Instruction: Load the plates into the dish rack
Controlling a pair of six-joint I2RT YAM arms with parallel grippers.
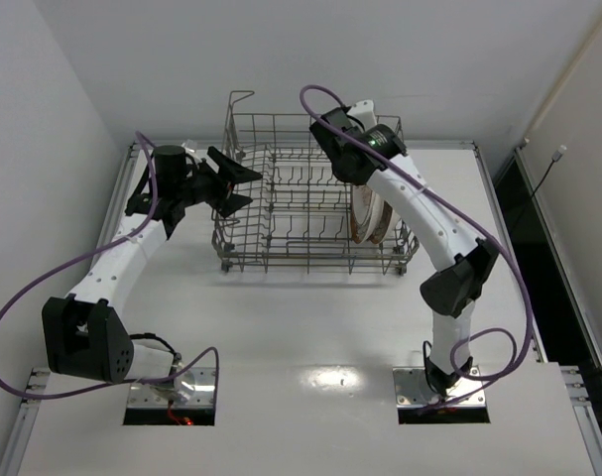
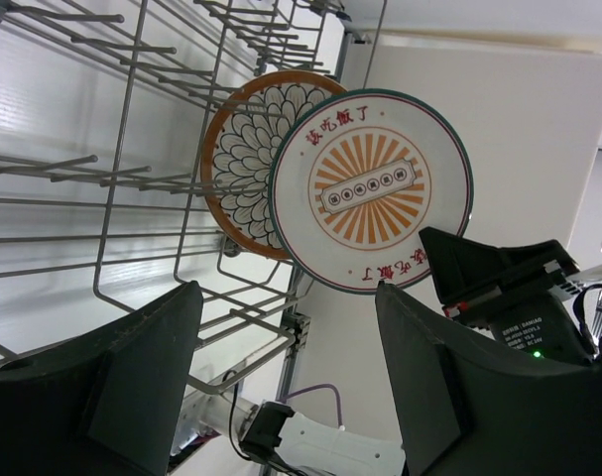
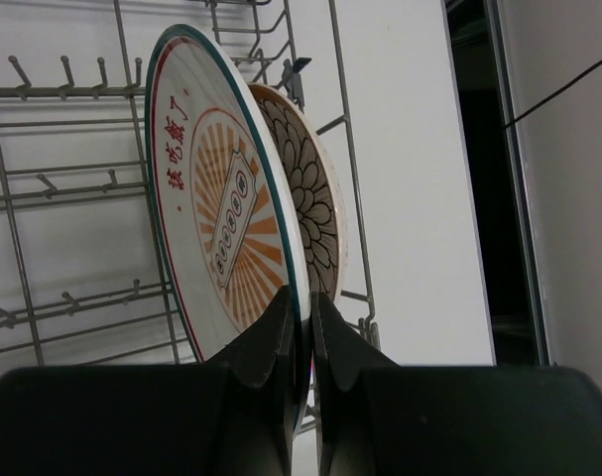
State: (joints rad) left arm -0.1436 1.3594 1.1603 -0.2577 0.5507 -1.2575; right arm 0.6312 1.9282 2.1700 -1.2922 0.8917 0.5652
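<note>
**STATUS: BOTH PLATES ON EDGE AT THE RIGHT END OF THE RACK**

At left centre of the top view you find the left gripper point(image 1: 249, 188). Its jaws are spread wide and grip nothing. It reaches over the left wall of the dish rack point(image 1: 301, 256).

The rack stands on the white table point(image 1: 310, 337) in the upper middle of that frame, with its long axis running left to right. Rows of upright tines cover the rack floor from the left wall across to the plates.

Both plates stand on edge at the right end of the rack. From above they read as thin lines running top to bottom of the frame, with their faces turned toward the left wall.

- **Sunburst plate** point(image 2: 370, 188): green rim, red characters. It stands nearer the rack's middle.
- **Flower plate** point(image 2: 243, 164): orange rim. It stands just behind the sunburst plate, on the side of the right wall, and is partly covered by it in the left wrist view.

You cannot tell whether the two plates touch, or whether the sunburst plate rests on the rack floor.

The right gripper point(image 3: 302, 302) is clamped on the rim of the sunburst plate, with one finger on each face. In the right wrist view, the wires of the rack's wall pass just right of the flower plate.
</note>
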